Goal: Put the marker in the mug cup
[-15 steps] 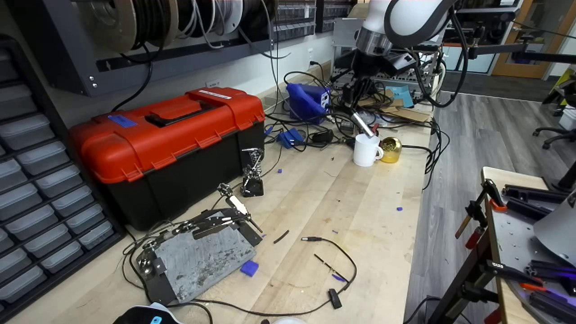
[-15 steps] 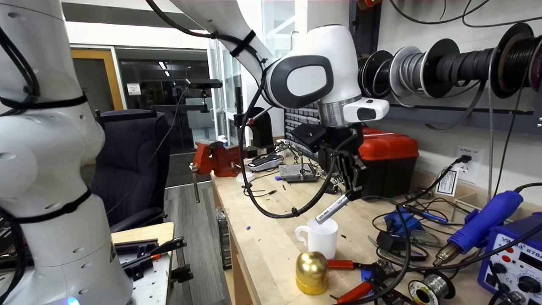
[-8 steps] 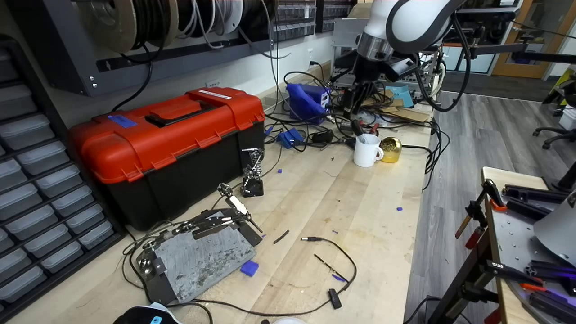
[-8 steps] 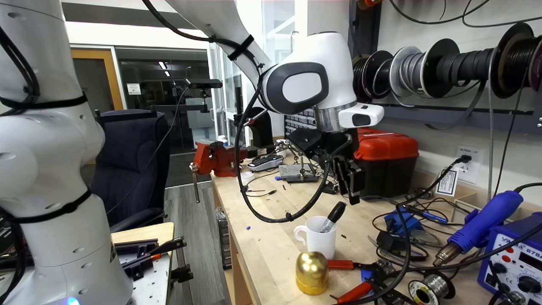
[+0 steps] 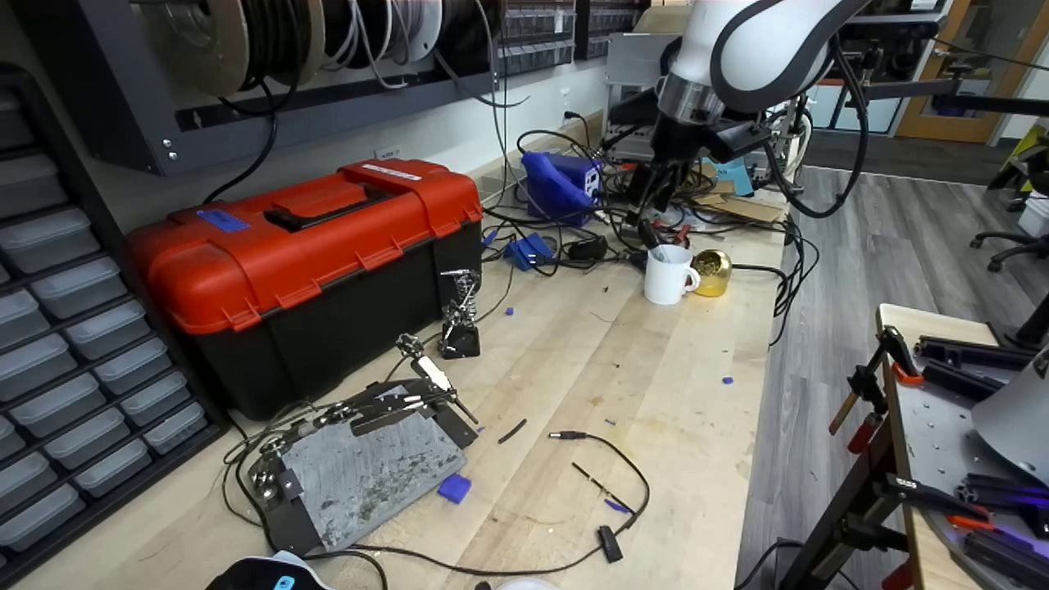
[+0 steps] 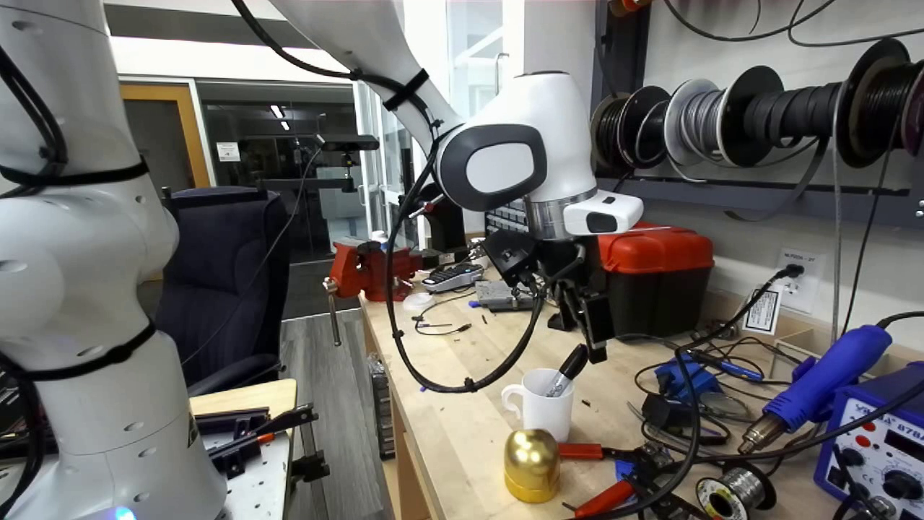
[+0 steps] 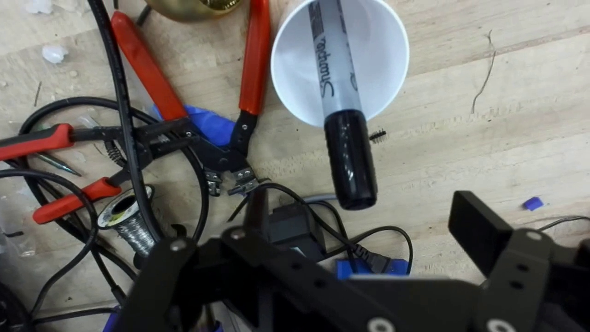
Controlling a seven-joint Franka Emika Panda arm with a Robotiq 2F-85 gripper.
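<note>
The gripper (image 7: 362, 210) is spread. The marker (image 7: 342, 94) leaning in the mug (image 6: 547, 414) should be light and stiff; pinch its cap (image 7: 352, 161). How deep it sits is unclear.

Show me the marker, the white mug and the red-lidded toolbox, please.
Marker (image 7: 340, 96), in the wrist view: grey barrel, near its cap.
White mug (image 6: 546, 417), in an exterior view: outer wall.
Red-lidded toolbox (image 5: 313, 264), in an exterior view: front of the lid.

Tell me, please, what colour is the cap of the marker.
The marker's cap is black, seen best in the wrist view.
</note>
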